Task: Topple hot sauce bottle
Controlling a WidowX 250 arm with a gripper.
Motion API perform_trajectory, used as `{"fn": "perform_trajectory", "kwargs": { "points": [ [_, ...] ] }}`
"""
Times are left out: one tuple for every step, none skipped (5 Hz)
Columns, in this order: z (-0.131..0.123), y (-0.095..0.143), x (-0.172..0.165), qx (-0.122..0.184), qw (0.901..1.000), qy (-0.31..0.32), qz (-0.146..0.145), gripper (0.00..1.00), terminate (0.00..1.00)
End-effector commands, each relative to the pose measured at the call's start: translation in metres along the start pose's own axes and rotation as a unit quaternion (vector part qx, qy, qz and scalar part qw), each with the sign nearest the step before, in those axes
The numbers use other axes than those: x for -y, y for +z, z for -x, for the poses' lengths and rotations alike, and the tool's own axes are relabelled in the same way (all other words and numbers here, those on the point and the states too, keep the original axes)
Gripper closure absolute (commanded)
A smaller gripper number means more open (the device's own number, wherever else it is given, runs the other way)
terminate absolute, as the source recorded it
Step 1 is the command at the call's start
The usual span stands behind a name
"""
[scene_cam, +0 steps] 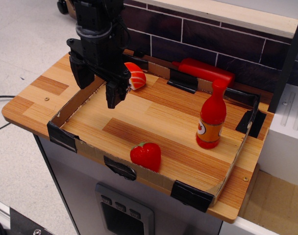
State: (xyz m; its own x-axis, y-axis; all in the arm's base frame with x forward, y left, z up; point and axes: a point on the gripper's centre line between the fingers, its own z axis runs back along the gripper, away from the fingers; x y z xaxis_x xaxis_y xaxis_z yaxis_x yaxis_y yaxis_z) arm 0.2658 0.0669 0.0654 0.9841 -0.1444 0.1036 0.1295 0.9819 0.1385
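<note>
The hot sauce bottle [211,119] stands upright at the right of the wooden board, inside the low cardboard rim. It is glossy red with a round cap and an orange label carrying a round white-red emblem. My black gripper [99,93] hangs over the board's far left corner, well to the left of the bottle and not touching it. Its fingers [114,97] point down, stand apart and hold nothing.
A longer plain red bottle [204,70] lies along the back rim. An orange-and-white sushi toy [135,76] sits just right of the gripper. A rounded red fruit toy [146,155] rests by the front rim. A cardboard rim [230,169] with black tape encloses the board; a brick wall stands behind.
</note>
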Motion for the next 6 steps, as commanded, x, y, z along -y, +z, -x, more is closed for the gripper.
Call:
{"fn": "perform_trajectory", "kwargs": {
  "points": [
    [0.000,0.000,0.000,0.000,1.0000,0.000,0.000,0.00,0.00],
    [-0.001,0.007,0.023,-0.014,0.9992,-0.035,0.012,0.00,0.00],
    [-0.003,0.025,0.050,-0.011,0.9986,-0.043,0.028,0.00,0.00],
    [-0.009,0.039,0.076,-0.008,0.9980,-0.046,0.042,0.00,0.00],
    [-0.021,0.051,0.096,0.001,0.9979,-0.044,0.048,0.00,0.00],
    [-0.047,0.055,0.111,0.010,0.9985,-0.027,0.046,0.00,0.00]
  ]
}}
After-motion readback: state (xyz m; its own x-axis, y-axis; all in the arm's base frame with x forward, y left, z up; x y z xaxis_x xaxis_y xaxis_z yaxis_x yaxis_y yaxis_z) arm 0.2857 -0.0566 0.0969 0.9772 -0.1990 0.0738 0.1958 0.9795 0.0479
